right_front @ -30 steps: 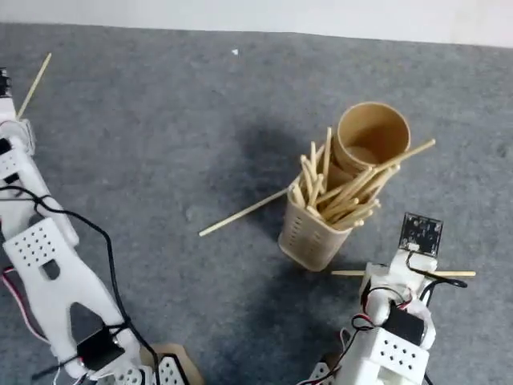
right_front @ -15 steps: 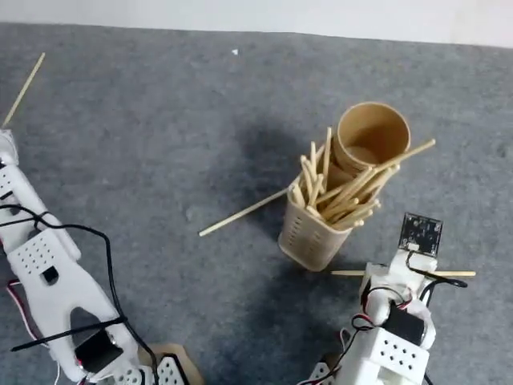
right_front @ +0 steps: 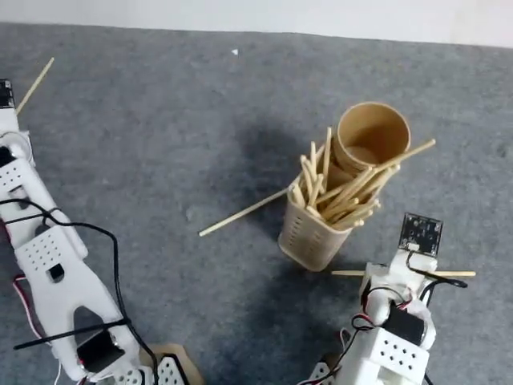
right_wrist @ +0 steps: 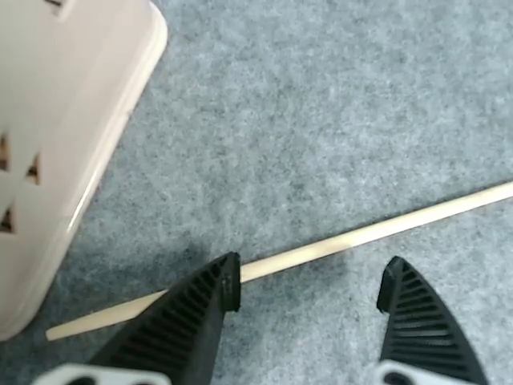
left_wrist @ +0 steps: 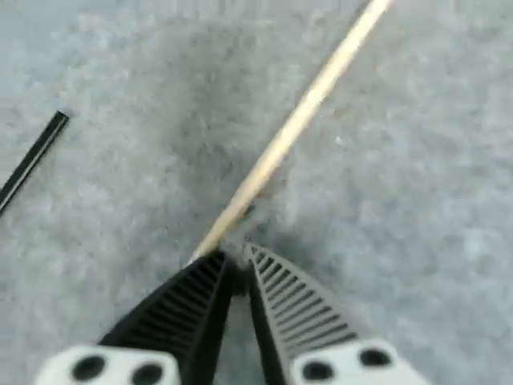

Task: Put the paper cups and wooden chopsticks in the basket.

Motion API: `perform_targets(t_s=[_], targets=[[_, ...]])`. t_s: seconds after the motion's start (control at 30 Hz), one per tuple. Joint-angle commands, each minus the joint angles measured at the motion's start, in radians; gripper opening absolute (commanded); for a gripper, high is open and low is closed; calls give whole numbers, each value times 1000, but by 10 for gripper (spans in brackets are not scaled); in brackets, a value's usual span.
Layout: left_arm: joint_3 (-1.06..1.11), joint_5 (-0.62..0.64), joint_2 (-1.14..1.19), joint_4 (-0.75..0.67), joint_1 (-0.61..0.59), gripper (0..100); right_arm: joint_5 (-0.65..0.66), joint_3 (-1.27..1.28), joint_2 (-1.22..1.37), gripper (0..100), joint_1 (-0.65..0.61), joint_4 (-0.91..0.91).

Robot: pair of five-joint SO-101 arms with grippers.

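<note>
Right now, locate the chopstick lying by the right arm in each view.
High view: loose chopstick under the right arm, near the basket.
Right wrist view: it lies ahead of the open right hand, basket alongside.
Left wrist view: another chopstick, pinched by left hand.
Landmark: basket.

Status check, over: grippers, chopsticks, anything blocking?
Left gripper shut on held chopstick. Right gripper open above loose chopstick beside basket. No obstruction seen.

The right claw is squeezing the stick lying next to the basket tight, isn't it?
Not quite. The right gripper is open, not squeezing. The chopstick lies loose on the carpet by its spread fingers, next to the basket. The right wrist view shows this.
</note>
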Motion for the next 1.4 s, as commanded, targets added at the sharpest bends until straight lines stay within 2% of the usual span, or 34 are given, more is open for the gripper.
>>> perform_targets(t_s=[0.0, 0.1, 0.37, 0.47, 0.53, 0.67, 0.93, 1.0, 1.07, 1.37], targets=[[-67, 2, -10, 201, 42, 6, 6, -2, -8, 288, -10, -18], [-120, 3, -71, 371, 87, 6, 6, -2, -8, 288, -10, -18], [-111, 6, -242, 373, 81, 8, 6, -2, -8, 288, -10, -18], [-108, 86, -254, 247, 36, 23, 6, -2, -8, 288, -10, -18], [-105, 137, -251, 129, 1, 79, 6, -2, -8, 288, -10, -18], [5, 144, -249, -77, -27, 197, 6, -1, -8, 288, -10, -18], [344, 84, -249, -256, -13, 181, 6, -1, -8, 288, -10, -16], [377, 48, -254, -219, -5, 181, 6, -1, -8, 288, -13, -16], [364, 21, -255, -109, 5, 182, 6, 4, -8, 288, -35, -16], [2, -61, -251, 555, 117, 183, 6, 24, -8, 288, -54, -19]])
